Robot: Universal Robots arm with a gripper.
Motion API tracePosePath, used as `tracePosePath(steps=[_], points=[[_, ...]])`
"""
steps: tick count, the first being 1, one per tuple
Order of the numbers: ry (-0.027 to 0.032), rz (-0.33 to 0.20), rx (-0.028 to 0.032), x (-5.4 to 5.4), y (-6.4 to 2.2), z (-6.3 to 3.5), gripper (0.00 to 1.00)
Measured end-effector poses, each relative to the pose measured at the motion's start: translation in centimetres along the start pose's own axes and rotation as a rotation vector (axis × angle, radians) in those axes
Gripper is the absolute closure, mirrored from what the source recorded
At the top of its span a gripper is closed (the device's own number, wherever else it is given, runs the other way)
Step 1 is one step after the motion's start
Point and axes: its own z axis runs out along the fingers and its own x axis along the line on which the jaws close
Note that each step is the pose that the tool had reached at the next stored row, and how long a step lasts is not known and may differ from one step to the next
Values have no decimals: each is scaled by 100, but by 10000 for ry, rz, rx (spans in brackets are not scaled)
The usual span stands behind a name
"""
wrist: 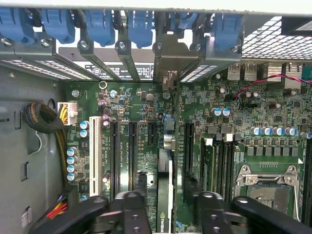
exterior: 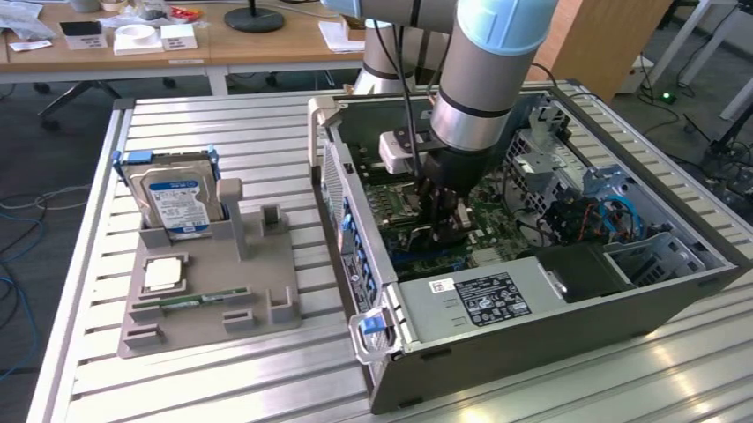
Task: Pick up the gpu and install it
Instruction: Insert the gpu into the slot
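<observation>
The arm reaches straight down into the open computer case (exterior: 553, 264) that lies on its side on the slatted table (exterior: 235, 123), its wrist vertical and the pincer (exterior: 442, 231) low over the motherboard (wrist: 146, 122). In the wrist view the two dark fingers (wrist: 131, 209) stand apart on either side of the gpu (wrist: 165, 195), which sits edge-on between them, upright in an expansion slot near the middle of the board. Its metal end bracket (wrist: 170, 58) lines up with the row of rear slot covers under the blue latches (wrist: 141, 24). The pincer's jaws stand wide, flanking the card; whether the pads touch its faces cannot be told.

Toward the table's far-left part in the exterior view, a grey holder tray (exterior: 212, 282) carries the silver, blue-labelled hard drive (exterior: 176, 201) standing upright, a square processor chip (exterior: 162, 275) lying flat, and a slim green RAM stick (exterior: 194, 301) lying in its groove. The tray sits well apart from the case.
</observation>
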Motion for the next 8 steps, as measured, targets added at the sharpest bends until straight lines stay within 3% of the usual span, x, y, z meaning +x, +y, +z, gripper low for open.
tracePosePath(steps=[1,3,5,8], points=[[0,0,0,0,0,0,56],[0,0,1,0,0,0,69],[-2,1,0,0,0,0,74],[0,0,0,0,0,0,74]])
